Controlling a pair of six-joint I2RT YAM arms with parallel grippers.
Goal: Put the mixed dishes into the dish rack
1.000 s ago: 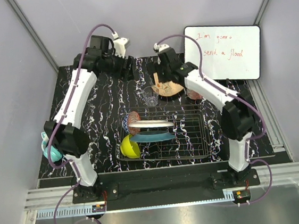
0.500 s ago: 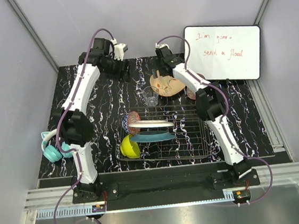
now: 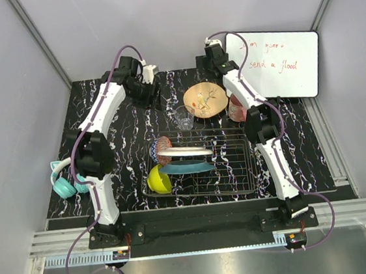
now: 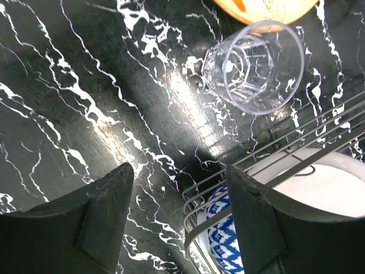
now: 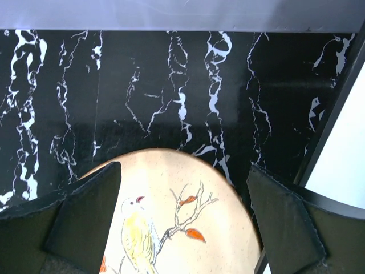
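Bright, even light falls from above. In the left wrist view, white glare patches streak the glossy black white-veined marble tabletop (image 4: pixel 85 85) and the clear faceted glass tumbler (image 4: pixel 254 65) sparkles; shadows are soft.

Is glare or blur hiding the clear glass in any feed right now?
Left wrist: clear glass sharp, a bright glare streak on the glossy table beside it, not over it. Top external: it is small and faint against the marbling. Right wrist: glass out of frame; orange plate sharp, no glare.
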